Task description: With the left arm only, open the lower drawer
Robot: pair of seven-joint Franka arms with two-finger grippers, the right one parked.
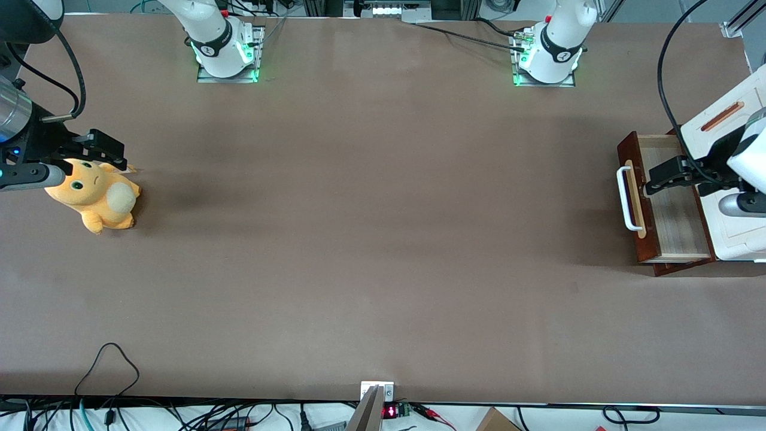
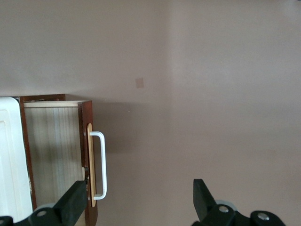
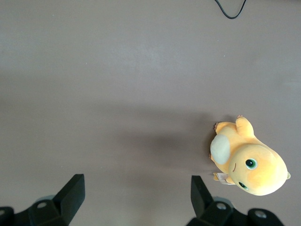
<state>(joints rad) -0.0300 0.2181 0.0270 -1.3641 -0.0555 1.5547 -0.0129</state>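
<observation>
The left arm rises from its base and leaves the front view upward, its white wrist coming back into that view at the working arm's end of the counter. From the wrist the black hand reaches toward the middle of the counter, held above it and touching nothing. In the left wrist view the hand points downward, its two black fingers spread wide apart with a broad gap between them and nothing in that gap.

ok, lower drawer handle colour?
White bar handle on a pale wood strip; clearest in the left wrist view, gripper open above it.
</observation>
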